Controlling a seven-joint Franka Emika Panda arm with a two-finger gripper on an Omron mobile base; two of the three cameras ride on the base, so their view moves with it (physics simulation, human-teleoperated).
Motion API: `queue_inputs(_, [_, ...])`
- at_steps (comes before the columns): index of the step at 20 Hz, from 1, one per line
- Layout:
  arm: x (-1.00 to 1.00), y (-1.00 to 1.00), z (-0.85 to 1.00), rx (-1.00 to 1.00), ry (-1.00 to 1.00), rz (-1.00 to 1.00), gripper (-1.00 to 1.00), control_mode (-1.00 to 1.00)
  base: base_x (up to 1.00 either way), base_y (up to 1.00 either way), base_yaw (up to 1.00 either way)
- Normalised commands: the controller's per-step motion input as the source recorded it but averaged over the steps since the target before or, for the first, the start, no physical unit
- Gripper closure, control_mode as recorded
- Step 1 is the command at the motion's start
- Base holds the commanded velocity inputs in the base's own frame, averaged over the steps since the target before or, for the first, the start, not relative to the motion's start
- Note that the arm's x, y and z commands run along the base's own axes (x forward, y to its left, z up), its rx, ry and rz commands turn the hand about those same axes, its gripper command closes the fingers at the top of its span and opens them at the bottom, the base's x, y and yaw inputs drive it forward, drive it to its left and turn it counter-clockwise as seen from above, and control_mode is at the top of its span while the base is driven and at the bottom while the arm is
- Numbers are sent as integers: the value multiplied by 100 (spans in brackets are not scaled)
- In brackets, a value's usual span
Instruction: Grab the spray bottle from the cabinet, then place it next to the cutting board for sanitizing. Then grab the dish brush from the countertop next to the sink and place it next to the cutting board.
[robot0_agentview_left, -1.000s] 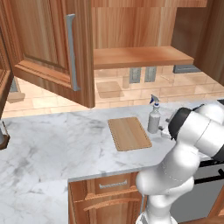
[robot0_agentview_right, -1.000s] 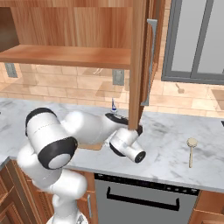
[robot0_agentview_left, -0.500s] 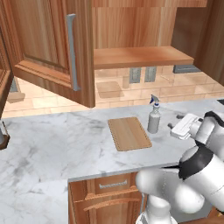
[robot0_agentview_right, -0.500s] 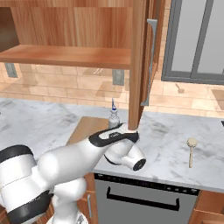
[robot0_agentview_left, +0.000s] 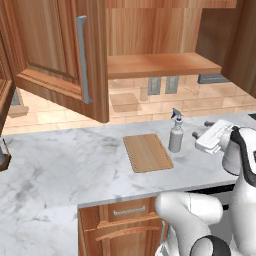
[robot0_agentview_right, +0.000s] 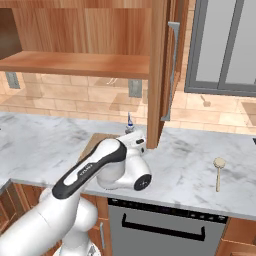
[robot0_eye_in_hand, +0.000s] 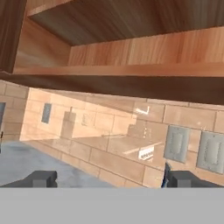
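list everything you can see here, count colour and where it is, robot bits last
spray bottle: 1, grey with white nozzle and blue band, upright on the countertop just right of the cutting board
cutting board: 1, light wood, flat on the countertop below the shelf
dish brush: 1, cream head and pale handle, lying on the countertop far to the right
cabinet: 1, warm brown wood, door swung open, grey bar handle
cabinet shelf: 1, brown wood, above the backsplash
countertop: 1, white marble with grey veins
wall outlets: at least 3, grey, on the tan tile backsplash
arm: 1, white with dark joints
gripper: 1, dark fingertips, open, holding nothing
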Motion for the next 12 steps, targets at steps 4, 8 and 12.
queue_inputs(4, [-35,45,82,-1,0,-6,-100,-100,0,0,0])
queue_inputs(8, [-46,35,78,-2,0,-8,-100,-100,0,0,0])
queue_inputs(12, [-51,8,91,-5,12,-16,-100,-100,0,0,0])
